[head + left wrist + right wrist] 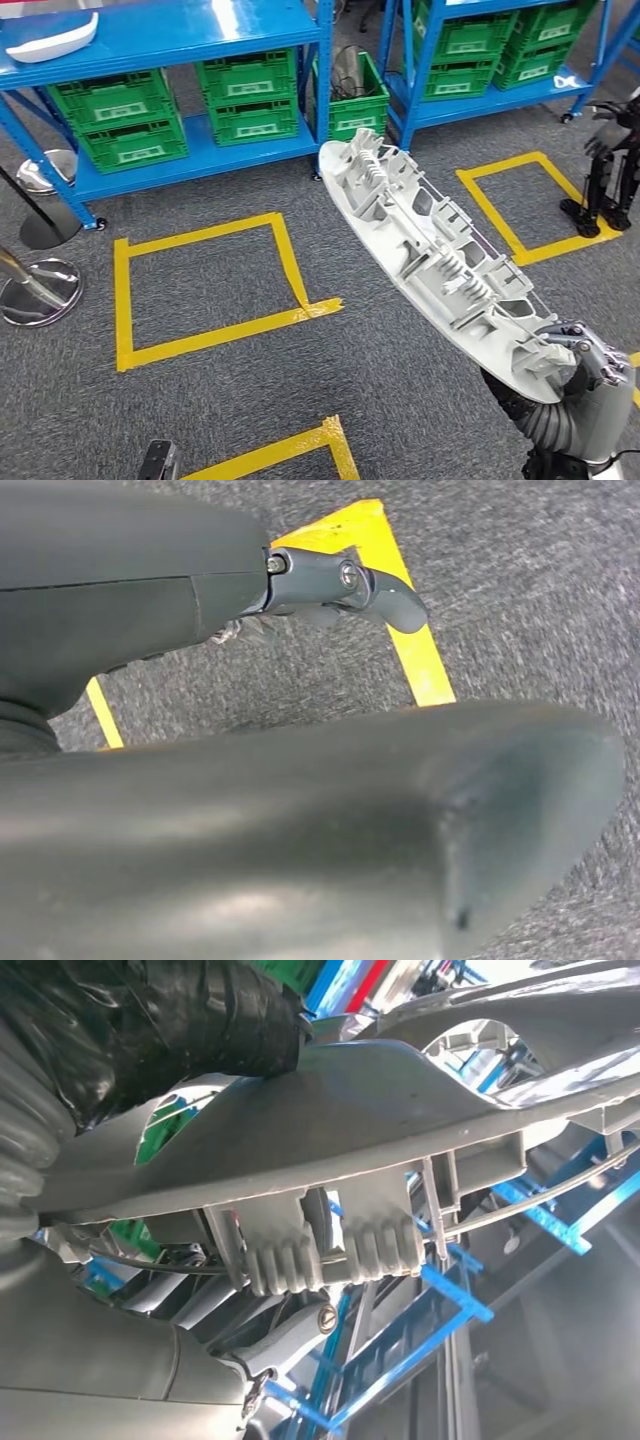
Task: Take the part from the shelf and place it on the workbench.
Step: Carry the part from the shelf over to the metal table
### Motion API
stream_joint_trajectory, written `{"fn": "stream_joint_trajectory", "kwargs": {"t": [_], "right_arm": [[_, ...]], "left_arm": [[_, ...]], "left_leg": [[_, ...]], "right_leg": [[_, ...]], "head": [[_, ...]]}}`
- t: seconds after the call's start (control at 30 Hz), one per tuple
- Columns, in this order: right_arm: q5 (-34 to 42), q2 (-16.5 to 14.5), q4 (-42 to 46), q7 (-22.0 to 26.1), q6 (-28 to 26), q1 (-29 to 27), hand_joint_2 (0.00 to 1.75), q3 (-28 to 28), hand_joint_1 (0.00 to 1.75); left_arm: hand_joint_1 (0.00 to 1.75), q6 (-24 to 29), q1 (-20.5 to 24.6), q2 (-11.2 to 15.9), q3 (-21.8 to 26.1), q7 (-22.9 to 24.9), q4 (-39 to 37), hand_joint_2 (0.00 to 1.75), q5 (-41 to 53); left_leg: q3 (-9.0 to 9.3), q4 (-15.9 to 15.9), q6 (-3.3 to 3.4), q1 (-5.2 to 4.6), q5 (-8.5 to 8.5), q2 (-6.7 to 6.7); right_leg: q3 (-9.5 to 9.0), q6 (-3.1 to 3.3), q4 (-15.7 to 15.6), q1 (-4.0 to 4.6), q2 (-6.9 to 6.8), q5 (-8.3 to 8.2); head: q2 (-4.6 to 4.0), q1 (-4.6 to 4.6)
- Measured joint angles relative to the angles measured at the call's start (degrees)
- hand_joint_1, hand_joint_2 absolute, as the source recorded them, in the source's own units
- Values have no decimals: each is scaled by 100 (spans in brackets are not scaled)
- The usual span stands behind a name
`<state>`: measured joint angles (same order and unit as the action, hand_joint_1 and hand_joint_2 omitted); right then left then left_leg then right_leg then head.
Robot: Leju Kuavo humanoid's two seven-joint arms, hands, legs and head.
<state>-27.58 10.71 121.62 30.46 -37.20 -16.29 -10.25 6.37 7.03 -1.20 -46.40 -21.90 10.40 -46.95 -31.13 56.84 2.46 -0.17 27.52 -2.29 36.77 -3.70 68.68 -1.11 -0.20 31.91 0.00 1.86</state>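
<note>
The part point(430, 250) is a long white plastic moulding with ribs and clips on its upper face. It slants from the middle of the head view down to the lower right. My right hand point(585, 365) grips its near end, fingers curled over the edge. In the right wrist view the part point(362, 1120) runs across close to the camera, with my right hand point(98, 1360) beneath and around it. My left hand point(158, 462) hangs low at the bottom edge. In the left wrist view the left hand point(226, 810) is over the carpet with nothing in it, one finger point(362, 585) stretched out.
Blue shelves point(196, 150) with green crates point(121, 120) line the back; another white part point(53, 42) lies on the top-left shelf. A green crate point(351, 95) sits between the racks. Yellow tape squares point(204, 290) mark the grey carpet. Stanchion bases point(38, 290) stand left, another robot point(611, 170) right.
</note>
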Motion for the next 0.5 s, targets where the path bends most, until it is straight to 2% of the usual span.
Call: {"fn": "stream_joint_trajectory", "kwargs": {"t": [0.07, 0.1, 0.13, 0.2, 0.27, 0.33, 0.37, 0.4, 0.43, 0.47, 0.5], "right_arm": [[0, 0, 5, -2, 0, 7, 175, 2, 175], [0, 0, 8, -2, 0, 9, 175, 3, 175], [0, 0, 11, -3, 0, 8, 175, 4, 175], [0, 0, 13, -4, -2, -2, 175, 10, 175], [-4, 0, 14, -3, -6, 0, 175, 16, 175], [-10, 0, 15, 0, -11, 8, 175, 15, 175], [-14, 0, 15, 1, -15, 9, 175, 15, 175], [-18, 0, 15, 1, -20, 5, 175, 15, 175], [-26, -1, 15, -1, -29, 1, 175, 15, 175], [-44, -3, 15, -2, -45, -1, 175, 15, 175], [-68, -5, 15, -4, -62, -3, 175, 15, 175]], "left_arm": [[0, -1, 7, -8, 0, 0, 0, 0, 0], [0, -1, 9, -10, 0, 0, 0, 0, 0], [0, -1, 10, -12, 0, 0, 0, 0, 0], [0, -1, 13, -14, 0, 0, 0, 0, 0], [0, 0, 23, -10, 0, -1, 0, 0, 0], [0, 0, 21, 1, 0, -2, 0, 0, 0], [0, 0, 13, 3, 0, -2, 0, 0, 0], [0, -1, 3, 4, 0, -2, 0, 0, 0], [0, -1, -5, 5, 0, -2, 0, 0, 0], [0, -1, -9, 8, 0, -4, 0, 0, -1], [0, -1, -9, 12, 0, -8, 0, 0, -1]], "left_leg": [[-3, 13, -20, -28, -6, -86], [-14, 24, -41, -41, -13, -124], [-26, 35, -66, -50, -23, -162], [-50, 50, -120, -50, -30, -228], [-117, 220, -183, -33, 123, -112], [-352, 813, -244, 2, 492, 96], [-511, 1208, -264, 18, 679, 148], [-635, 1524, -279, 31, 795, 168], [-686, 1675, -288, 39, 808, 174], [-631, 1596, -289, 46, 705, 180], [-481, 1311, -281, 54, 518, 204]], "right_leg": [[-490, 74, -811, 40, -170, -231], [-627, 118, -1056, 63, -235, -281], [-671, 159, -1152, 86, -265, -280], [-645, 233, -1166, 87, -193, -328], [-623, 312, -1202, 58, -123, -387], [-593, 366, -1218, 43, -55, -430], [-572, 377, -1214, 44, -15, -443], [-551, 379, -1206, 46, 34, -453], [-532, 376, -1193, 47, 86, -461], [-514, 372, -1174, 47, 142, -467], [-500, 366, -1151, 46, 199, -469]], "head": [[0, -2], [0, -5], [0, -7], [0, -8], [0, -21], [0, -36], [0, -37], [0, -35], [0, -35], [0, -36], [0, -37]]}}
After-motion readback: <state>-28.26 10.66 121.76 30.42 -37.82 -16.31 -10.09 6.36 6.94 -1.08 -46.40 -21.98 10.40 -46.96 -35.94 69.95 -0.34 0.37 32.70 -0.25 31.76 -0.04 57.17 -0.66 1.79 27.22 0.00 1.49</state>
